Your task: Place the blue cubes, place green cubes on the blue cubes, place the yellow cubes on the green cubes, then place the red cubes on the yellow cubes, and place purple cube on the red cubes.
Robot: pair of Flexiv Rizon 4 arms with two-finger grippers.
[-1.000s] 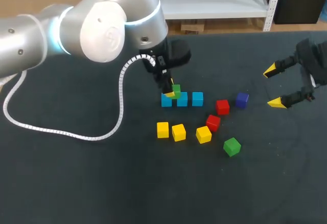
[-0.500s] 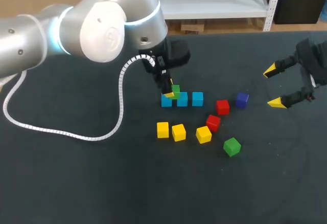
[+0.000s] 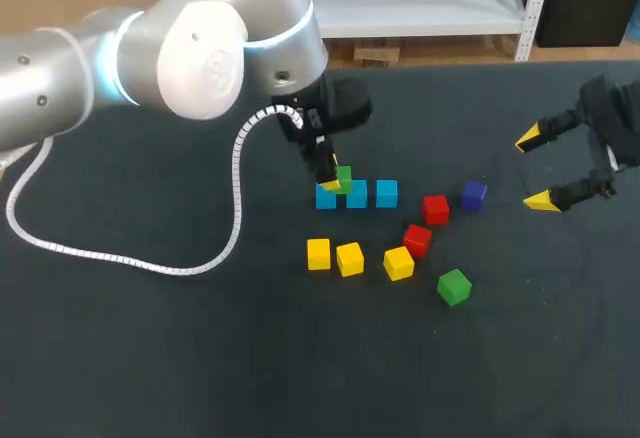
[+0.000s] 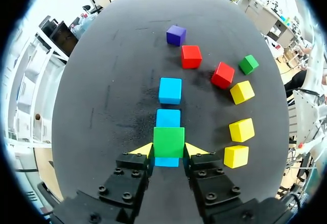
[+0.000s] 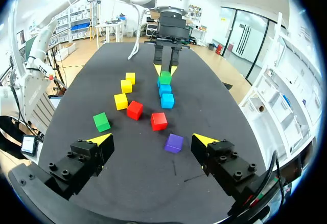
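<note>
My left gripper is shut on a green cube, holding it right over the gap between the leftmost and middle of three blue cubes set in a row. In the left wrist view the green cube sits between the yellow fingertips, and a blue cube's edge shows beneath it. Whether the two touch I cannot tell. The second green cube lies at the front right. My right gripper stands wide open at the far right, holding nothing, with the purple cube just ahead of it.
Three yellow cubes form a line in front of the blue row. Two red cubes and the purple cube lie right of it. My left arm's white cable loops over the dark table on the left.
</note>
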